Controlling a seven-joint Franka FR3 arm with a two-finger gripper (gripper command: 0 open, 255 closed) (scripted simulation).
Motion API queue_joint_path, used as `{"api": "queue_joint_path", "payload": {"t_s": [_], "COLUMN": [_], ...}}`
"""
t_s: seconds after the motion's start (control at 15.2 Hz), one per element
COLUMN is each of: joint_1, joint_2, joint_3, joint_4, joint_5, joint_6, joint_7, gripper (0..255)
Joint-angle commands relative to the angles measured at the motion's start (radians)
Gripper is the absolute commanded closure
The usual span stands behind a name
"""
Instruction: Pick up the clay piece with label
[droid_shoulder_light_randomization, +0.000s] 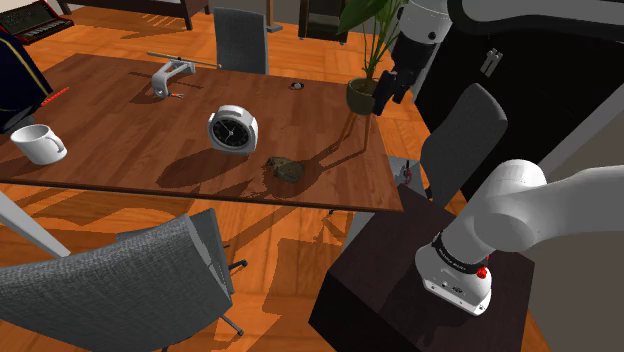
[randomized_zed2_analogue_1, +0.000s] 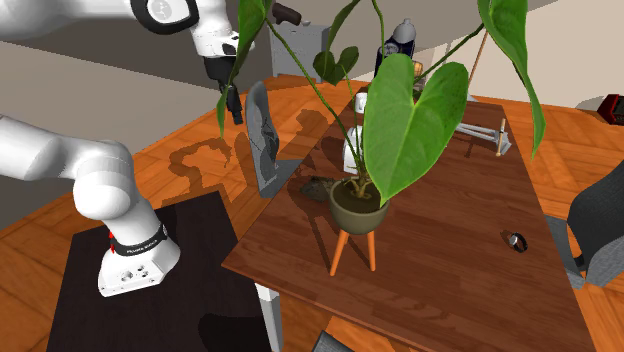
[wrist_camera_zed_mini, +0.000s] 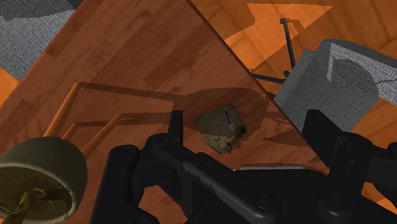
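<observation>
The clay piece (droid_shoulder_light_randomization: 285, 170) is a lumpy olive-brown lump lying on the wooden table (droid_shoulder_light_randomization: 120, 120) near its front edge, to the right of the clock. In the wrist view the clay piece (wrist_camera_zed_mini: 221, 127) shows a small pale label with dark marks on its upper side. My black gripper (droid_shoulder_light_randomization: 384, 98) hangs high above the table's right end, beside the potted plant (droid_shoulder_light_randomization: 362, 95), well apart from the clay. The gripper (wrist_camera_zed_mini: 247, 137) is open with nothing in it; its fingers (wrist_camera_zed_mini: 175, 130) stand wide apart. From the second exterior view the gripper (randomized_zed2_analogue_1: 233, 106) hangs at the upper left, beside the plant.
A white alarm clock (droid_shoulder_light_randomization: 232, 130), a white mug (droid_shoulder_light_randomization: 38, 143) and a grey clamp-like tool (droid_shoulder_light_randomization: 170, 72) rest on the table. The plant's pot (randomized_zed2_analogue_1: 358, 210) stands on orange legs with broad leaves (randomized_zed2_analogue_1: 410, 120). Grey chairs (droid_shoulder_light_randomization: 110, 290) (droid_shoulder_light_randomization: 462, 135) flank the table.
</observation>
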Motion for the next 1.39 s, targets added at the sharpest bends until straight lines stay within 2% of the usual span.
{"api": "queue_joint_path", "payload": {"t_s": [0.0, 0.66, 1.32], "joint_1": [0.0, -0.023, -0.049], "joint_2": [0.0, 0.334, 0.736], "joint_3": [0.0, 0.107, 0.173], "joint_4": [0.0, 0.018, 0.181], "joint_5": [0.0, 0.02, -0.05], "joint_6": [0.0, 0.289, 0.491], "joint_7": [0.0, 0.204, 0.428], "gripper": [0, 0, 0]}}
